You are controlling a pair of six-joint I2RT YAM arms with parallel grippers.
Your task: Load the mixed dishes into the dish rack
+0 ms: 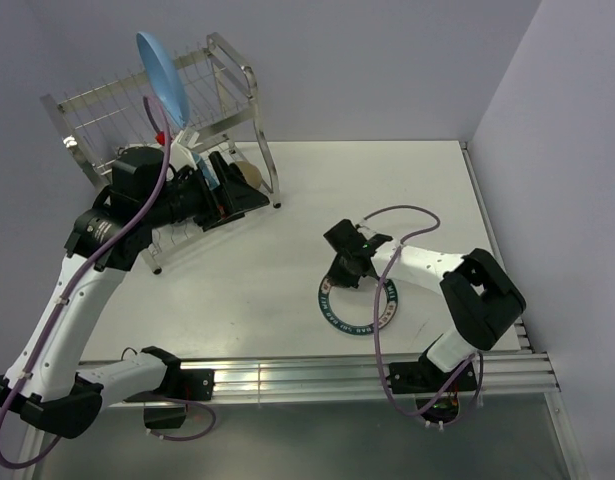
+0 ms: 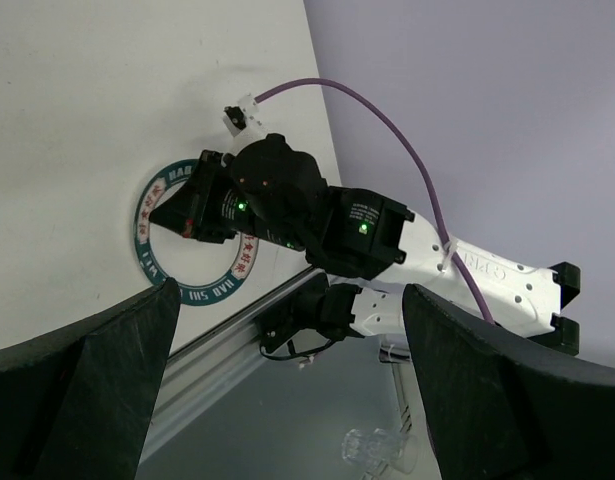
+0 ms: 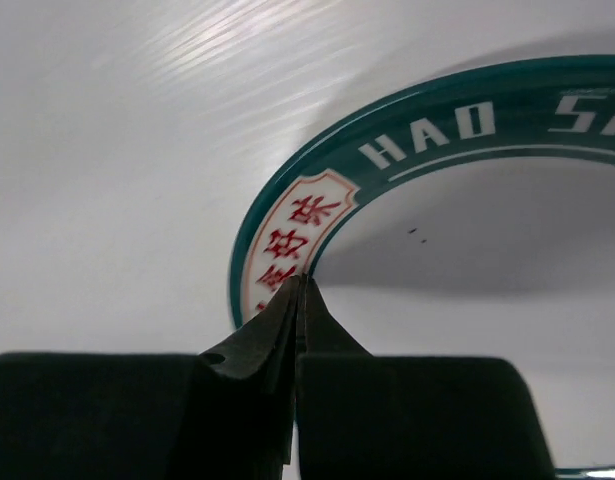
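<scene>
Rack (image 1: 107,105): it fills the far left corner, and its tubes and wires stand close around my left wrist, so I have little sideways room there.
Light-blue plate (image 1: 163,78): it stands tilted at the upper tier, above and behind that wrist, and bars the way up and back.
Left claw (image 1: 237,200): my fingers are spread wide with nothing between them, facing the open table to the right.
Table (image 1: 287,265): it is bare white from the rack's foot to the lettered plate (image 1: 385,310), a free lane.
Right claw (image 3: 299,290): my tips are pressed together at that plate's rim, and my right arm (image 1: 427,262) lies across the near right side.
Right wall (image 1: 577,150): it runs just beside the table's edge.
</scene>
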